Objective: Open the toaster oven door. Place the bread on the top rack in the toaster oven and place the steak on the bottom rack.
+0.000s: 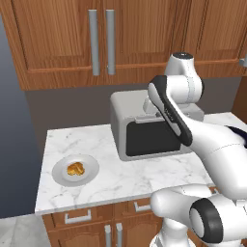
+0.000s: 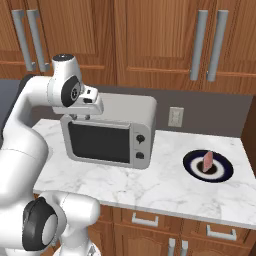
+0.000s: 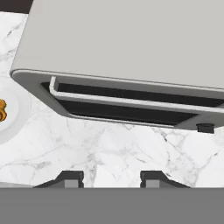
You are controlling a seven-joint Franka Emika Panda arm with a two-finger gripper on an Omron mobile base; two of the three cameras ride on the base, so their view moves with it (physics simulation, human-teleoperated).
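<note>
The light-grey toaster oven (image 1: 120, 113) (image 2: 125, 107) stands at the back of the marble counter. The toaster oven door (image 1: 152, 137) (image 2: 97, 142) (image 3: 127, 111) is closed, its bar handle along the top edge. Both racks are hidden behind the dark glass. My gripper (image 3: 111, 177) (image 2: 79, 116) hovers just above the oven's front top edge and points down at the door handle. It is open, with nothing between the fingers. The golden-brown bread (image 1: 75, 169) (image 3: 1, 110) lies on a white plate (image 1: 60, 176) left of the oven. The pinkish steak (image 2: 207, 161) stands on a dark-rimmed plate (image 2: 192, 169) to the right.
Wooden wall cabinets (image 1: 62, 38) hang over the counter (image 2: 165, 187), with drawers below its front edge. A wall outlet (image 2: 175, 116) sits behind the oven's right side. Two knobs (image 2: 140, 146) are on the oven's right front panel.
</note>
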